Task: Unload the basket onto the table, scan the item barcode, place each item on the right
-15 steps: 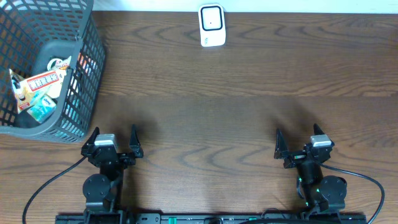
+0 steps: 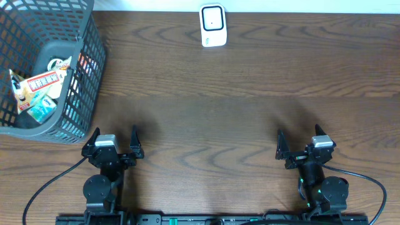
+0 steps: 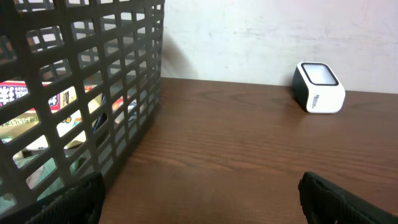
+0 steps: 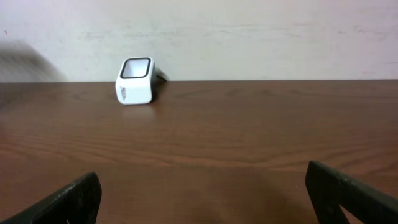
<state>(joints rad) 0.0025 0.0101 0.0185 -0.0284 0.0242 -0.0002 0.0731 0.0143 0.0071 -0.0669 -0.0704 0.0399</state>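
Brown wood-grain table (image 2: 237,81) from overhead: a grey mesh basket (image 2: 87,75) sat at the far left with a few snack packets (image 2: 39,84) piled inside. The white barcode scanner (image 2: 212,26) stood at the far edge, around the middle. The left gripper (image 2: 114,134) and right gripper (image 2: 299,134) were parked at the near edge, both spread wide and holding nothing. Left wrist view had the basket close on the left, packets showing through the mesh, scanner far right. Right wrist view showed just the scanner, left of centre, against a pale wall (image 4: 261,37).
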